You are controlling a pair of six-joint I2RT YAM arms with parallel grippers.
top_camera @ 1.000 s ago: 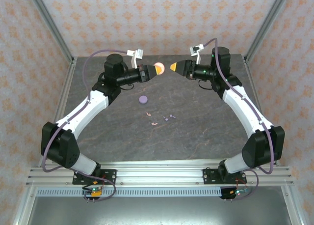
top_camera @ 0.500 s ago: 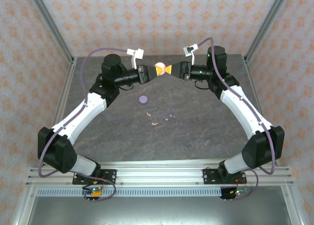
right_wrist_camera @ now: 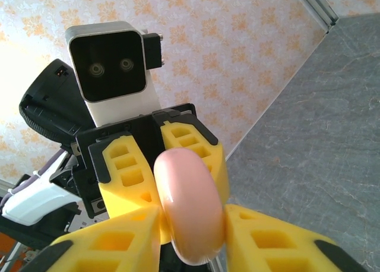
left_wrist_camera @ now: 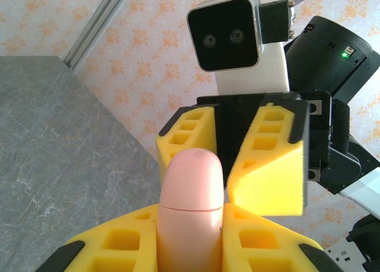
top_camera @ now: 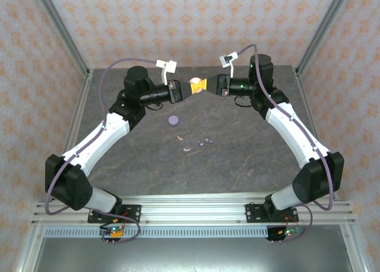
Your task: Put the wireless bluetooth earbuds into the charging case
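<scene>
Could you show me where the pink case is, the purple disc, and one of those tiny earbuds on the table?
pink case (left_wrist_camera: 191, 236): left wrist view, its rounded shell below the seam.
purple disc (top_camera: 173, 120): top view, middle of its face.
earbuds (top_camera: 186, 148): top view, the pink one nearest the arms.

Left arm (top_camera: 104, 132) and right arm (top_camera: 294, 132) are both showing white link shells and chunky black joint housings. A purple cable (top_camera: 246, 47) is running along each arm and looping at the shoulder. Left gripper (top_camera: 191, 87) and right gripper (top_camera: 203, 84) are wearing yellow wedge fingers (left_wrist_camera: 273, 165) with rectangular hollow pockets, black at the roots. Each wrist is carrying a white camera block (left_wrist_camera: 228, 31) with a black two-lens face. A green LED (left_wrist_camera: 344, 54) is glowing on a black motor housing. Black base plates (top_camera: 124, 211) are sitting over small circuit boards (top_camera: 111, 230) with wires.
</scene>
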